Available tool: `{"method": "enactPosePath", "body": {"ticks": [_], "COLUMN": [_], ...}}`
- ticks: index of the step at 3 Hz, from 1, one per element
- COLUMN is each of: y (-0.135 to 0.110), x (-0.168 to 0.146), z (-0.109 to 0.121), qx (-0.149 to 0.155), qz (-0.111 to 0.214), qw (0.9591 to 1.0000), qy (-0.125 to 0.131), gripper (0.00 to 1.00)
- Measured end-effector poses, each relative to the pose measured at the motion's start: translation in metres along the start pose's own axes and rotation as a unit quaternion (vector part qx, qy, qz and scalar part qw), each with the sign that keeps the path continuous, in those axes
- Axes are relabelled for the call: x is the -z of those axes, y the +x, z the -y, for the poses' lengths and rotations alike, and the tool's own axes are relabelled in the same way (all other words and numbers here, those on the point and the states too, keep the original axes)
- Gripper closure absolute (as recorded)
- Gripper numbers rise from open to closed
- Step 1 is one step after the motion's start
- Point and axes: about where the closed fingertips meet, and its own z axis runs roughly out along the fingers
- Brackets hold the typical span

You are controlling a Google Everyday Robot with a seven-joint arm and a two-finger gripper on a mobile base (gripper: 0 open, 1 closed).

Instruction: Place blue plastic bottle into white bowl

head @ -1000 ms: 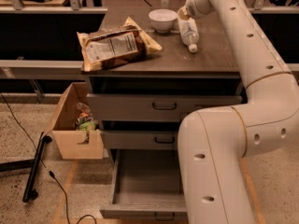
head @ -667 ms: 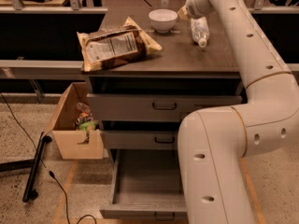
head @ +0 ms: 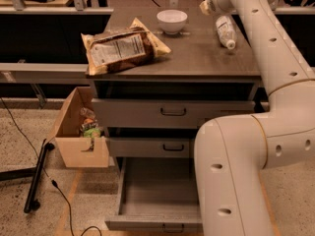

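The blue plastic bottle [head: 225, 31] is pale and translucent, lying with its white cap pointing toward me, on the right part of the cabinet top [head: 197, 58]. My gripper [head: 218, 15] is at the end of the white arm at the top right and is open near the bottle's far end. The white bowl [head: 172, 20] stands upright at the back middle of the top, to the left of the bottle and apart from it.
A large brown chip bag [head: 123, 50] lies on the left of the cabinet top. My arm [head: 275, 58] runs down the right side. The bottom drawer [head: 157, 195] is pulled open. A cardboard box [head: 78, 132] and cables sit on the floor at the left.
The bottle and my gripper have moved to the right, away from the bowl. The bowl and the chip bag have not moved.
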Motion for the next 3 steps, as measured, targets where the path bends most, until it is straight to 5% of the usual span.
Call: {"method": "enactPosePath", "body": {"ticks": [2, 3], "y": [0.044, 0.079], "x": [0.003, -0.001], "z": [0.065, 0.093], "qx": [-0.075, -0.132], "qz": [0.010, 0.017], "qw": [0.9946, 0.9863], "qy": [0.071, 0.098], "gripper": [0.00, 0.00]}}
